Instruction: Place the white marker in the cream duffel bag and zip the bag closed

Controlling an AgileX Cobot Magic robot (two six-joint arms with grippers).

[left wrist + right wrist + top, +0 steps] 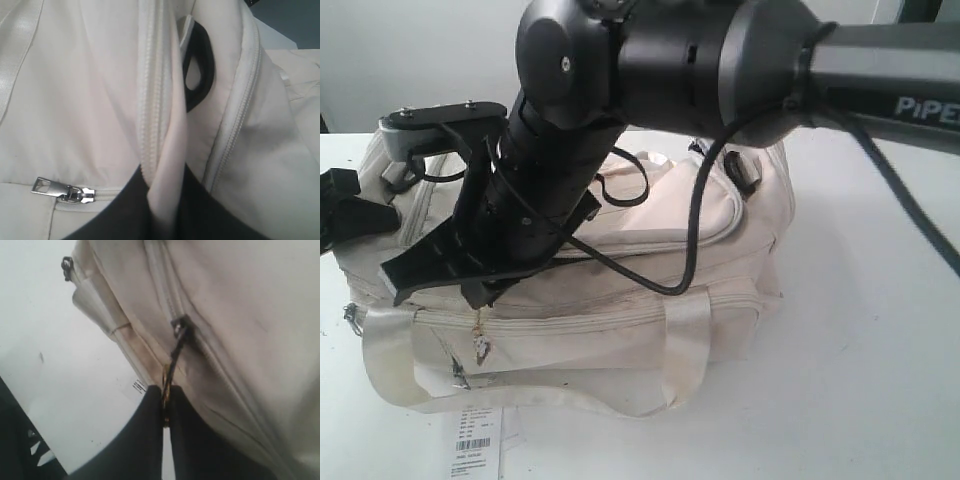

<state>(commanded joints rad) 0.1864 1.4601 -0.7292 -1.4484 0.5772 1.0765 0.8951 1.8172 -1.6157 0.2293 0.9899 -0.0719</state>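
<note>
across the white table [860, 360], in the exterior view, the cream duffel bag [660, 235] sits from nine o'clock to just past the middle, its front side facing the camera. a cream webbing handle [685, 345] loops down that front. the right arm [720, 60] reaches in from two o'clock, crosses over the bag, and its wrist end points down onto the bag's front at about eight o'clock. a white barcode tag [470, 440] lies on the table at seven o'clock, just in front of the bag.

on the left wrist view, the left gripper [165, 205] is clenched on a raised fold of the bag's cream fabric, with a black finger on each side of the fold. a strip of zipper tape [150, 100] runs along the fold into the pinch. a silver zipper slider [62, 190] lies flat on the cloth near the fingers, and a black strap ring [202, 65] sits farther along, beside the fold.

on the right wrist view, the right gripper [165, 397] is pressed tight on a thin zipper pull [174, 352], which runs from a dark slider [180, 326] on the bag's zipper line into the pinch. the barcode tag shows on the table close to the bag's edge.
</note>
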